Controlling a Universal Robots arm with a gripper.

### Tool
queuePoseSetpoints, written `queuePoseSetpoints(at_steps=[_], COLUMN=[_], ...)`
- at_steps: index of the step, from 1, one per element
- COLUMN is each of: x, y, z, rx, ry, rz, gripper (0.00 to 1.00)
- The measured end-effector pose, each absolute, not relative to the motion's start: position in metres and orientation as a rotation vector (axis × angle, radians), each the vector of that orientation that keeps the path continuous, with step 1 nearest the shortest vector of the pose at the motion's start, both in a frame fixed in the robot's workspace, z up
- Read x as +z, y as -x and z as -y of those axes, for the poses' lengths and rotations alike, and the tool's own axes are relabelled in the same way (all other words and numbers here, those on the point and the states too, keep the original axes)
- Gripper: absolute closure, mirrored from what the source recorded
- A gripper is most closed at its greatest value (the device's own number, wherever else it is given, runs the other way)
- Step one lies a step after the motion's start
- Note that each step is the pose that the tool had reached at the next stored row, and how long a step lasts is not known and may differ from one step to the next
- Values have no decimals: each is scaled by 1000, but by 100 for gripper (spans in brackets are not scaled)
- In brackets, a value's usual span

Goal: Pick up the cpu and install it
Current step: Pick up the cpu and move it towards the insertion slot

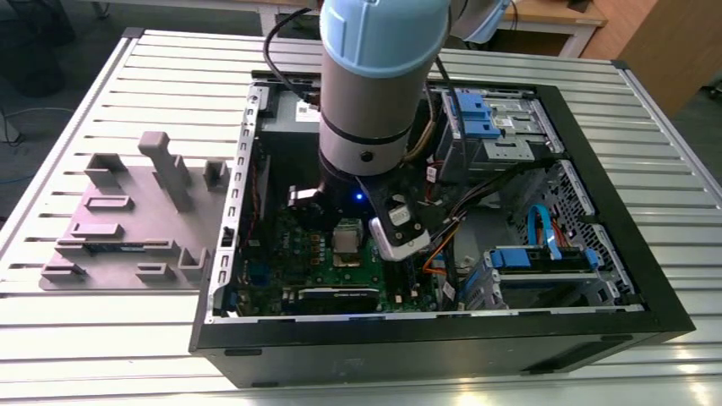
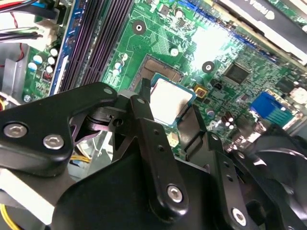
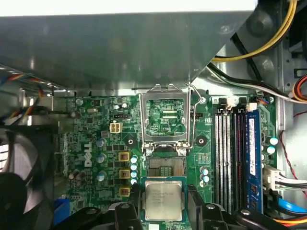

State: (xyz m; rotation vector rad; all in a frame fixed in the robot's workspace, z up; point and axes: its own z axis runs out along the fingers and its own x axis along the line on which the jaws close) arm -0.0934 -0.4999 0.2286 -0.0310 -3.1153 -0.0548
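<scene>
The cpu (image 3: 164, 200) is clamped by opposite edges in the narrowed gripper (image 3: 165, 197), socket (image 3: 165, 166) just beyond. Judged light, stiff, fragile underneath.

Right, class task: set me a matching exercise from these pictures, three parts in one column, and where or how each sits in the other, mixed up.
1. cpu
2. socket frame
3. grey tray

a. on the table, outside the case
b. held in the tool
c. swung open above the bare socket

Pairs: 1-b, 2-c, 3-a
</scene>
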Motion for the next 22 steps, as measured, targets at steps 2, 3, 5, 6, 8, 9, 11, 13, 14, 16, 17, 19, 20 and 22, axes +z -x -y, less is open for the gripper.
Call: queuePoseSetpoints(at_steps=[2,3,5,6,8,9,11,13,14,16,17,19,20,22], x=[225,223,220,218,216,215,213,210,210,209,209,209,209,212], y=[93,93,93,93,93,93,93,93,93,93,93,93,93,93], z=[500,500,500,500,500,500,500,500,500,500,500,500,500,500], rx=[-55,-55,-55,-55,-55,-55,-55,-55,-55,-55,-55,-55,-55,-55], ry=[42,47,59,65,76,78,79,79,79,73,70,69,69,69], rz=[3115,3115,3115,3115,3115,3115,3115,3115,3115,3115,3115,3115,3115,3115], gripper=[53,53,53,53,53,53,53,53,53,53,53,53,53,53])
